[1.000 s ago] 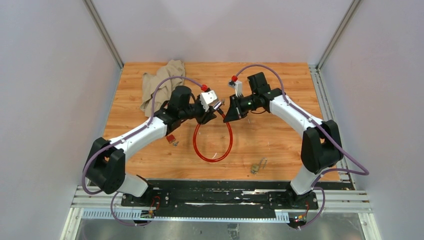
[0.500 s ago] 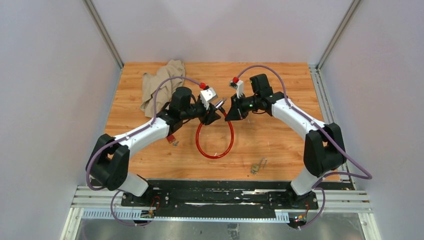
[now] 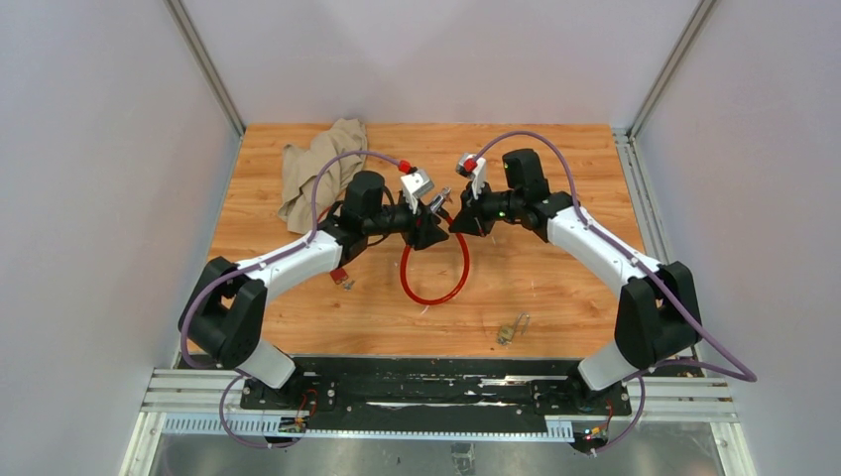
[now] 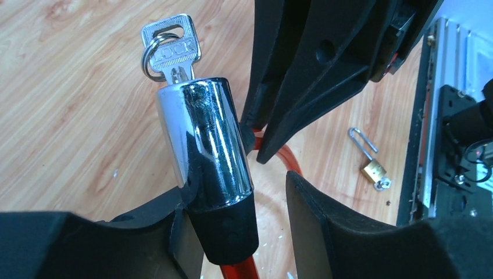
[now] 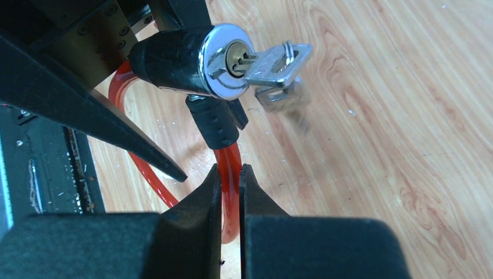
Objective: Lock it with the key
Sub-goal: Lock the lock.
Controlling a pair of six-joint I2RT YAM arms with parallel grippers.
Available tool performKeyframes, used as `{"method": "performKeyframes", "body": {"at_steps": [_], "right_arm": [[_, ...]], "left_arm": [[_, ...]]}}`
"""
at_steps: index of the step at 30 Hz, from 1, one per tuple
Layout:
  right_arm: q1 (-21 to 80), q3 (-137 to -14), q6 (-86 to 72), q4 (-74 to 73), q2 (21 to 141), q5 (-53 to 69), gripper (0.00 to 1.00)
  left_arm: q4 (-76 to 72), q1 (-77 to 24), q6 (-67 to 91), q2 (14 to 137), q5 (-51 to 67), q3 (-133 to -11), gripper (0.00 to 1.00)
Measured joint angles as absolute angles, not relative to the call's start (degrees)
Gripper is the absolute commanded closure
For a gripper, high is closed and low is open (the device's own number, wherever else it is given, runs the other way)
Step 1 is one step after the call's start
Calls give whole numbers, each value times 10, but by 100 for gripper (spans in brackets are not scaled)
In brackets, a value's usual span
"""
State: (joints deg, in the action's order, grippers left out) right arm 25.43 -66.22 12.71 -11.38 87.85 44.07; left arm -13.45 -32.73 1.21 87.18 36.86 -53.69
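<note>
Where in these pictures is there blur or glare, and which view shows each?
Right wrist view: the second key hanging from the ring is smeared by blur, while the key in the lock cylinder is sharp. Left wrist view: bright glare streaks run down the chrome cylinder, and the word stamped on the key reads clearly. Top view: even light, soft shadows, no glare.

A crumpled beige cloth (image 3: 319, 169) lay at the far-left corner of the wooden table (image 3: 565, 288). A small brass padlock (image 3: 512, 330) sat close to the near edge, right of centre. A small red tag (image 3: 340, 275) lay toward the left edge.
</note>
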Motion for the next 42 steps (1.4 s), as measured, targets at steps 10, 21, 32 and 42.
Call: {"method": "performKeyframes", "body": {"at_steps": [10, 21, 32, 42], "right_arm": [[255, -647, 137, -84, 875, 435, 99], [263, -646, 137, -76, 875, 435, 99], [265, -638, 133, -61, 871, 443, 99], [271, -627, 131, -58, 869, 450, 99]], "left_arm": [[-183, -328, 103, 872, 359, -519, 42], [-177, -323, 109, 871, 306, -519, 40], [-184, -311, 124, 864, 301, -516, 38], [-234, -297, 202, 863, 297, -497, 32]]}}
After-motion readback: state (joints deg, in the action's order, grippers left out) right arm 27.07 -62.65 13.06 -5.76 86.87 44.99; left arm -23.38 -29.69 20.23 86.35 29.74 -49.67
